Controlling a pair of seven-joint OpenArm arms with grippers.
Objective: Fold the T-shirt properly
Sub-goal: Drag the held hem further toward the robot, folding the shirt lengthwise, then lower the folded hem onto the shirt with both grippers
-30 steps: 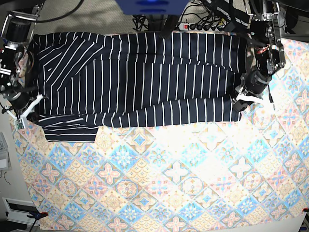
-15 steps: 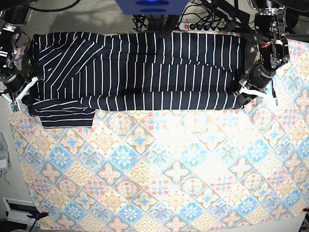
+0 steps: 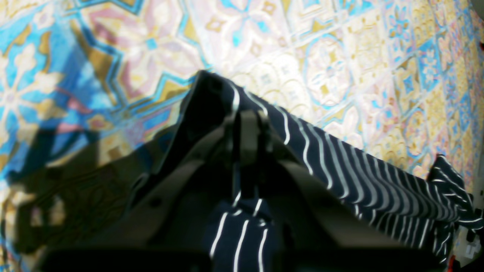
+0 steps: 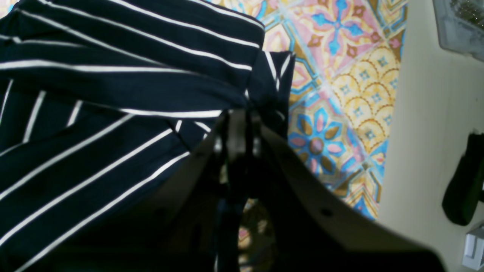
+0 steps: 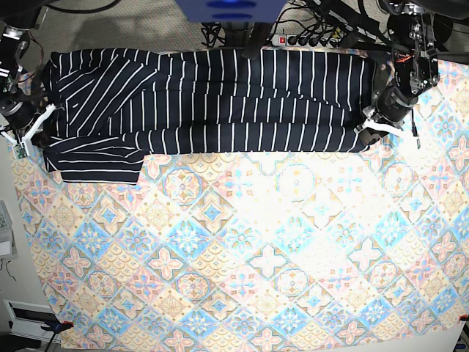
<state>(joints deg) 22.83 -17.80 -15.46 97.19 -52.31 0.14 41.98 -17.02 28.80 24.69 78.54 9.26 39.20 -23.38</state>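
The T-shirt point(image 5: 212, 99) lies along the tablecloth's point(image 5: 256, 257) far edge; left gripper point(image 5: 368, 130) and right gripper point(image 5: 33, 136) each clench its ends.

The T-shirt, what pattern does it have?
Dark navy T-shirt with thin white stripes, clearest in the base view.

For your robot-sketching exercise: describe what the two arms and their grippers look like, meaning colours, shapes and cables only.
Both arms are black and metallic, built from chunky cylindrical segments. The left gripper and right gripper have white finger pieces in the base view. Thin red and dark cables run along the left arm. Close up, the fingers look dark and narrow.
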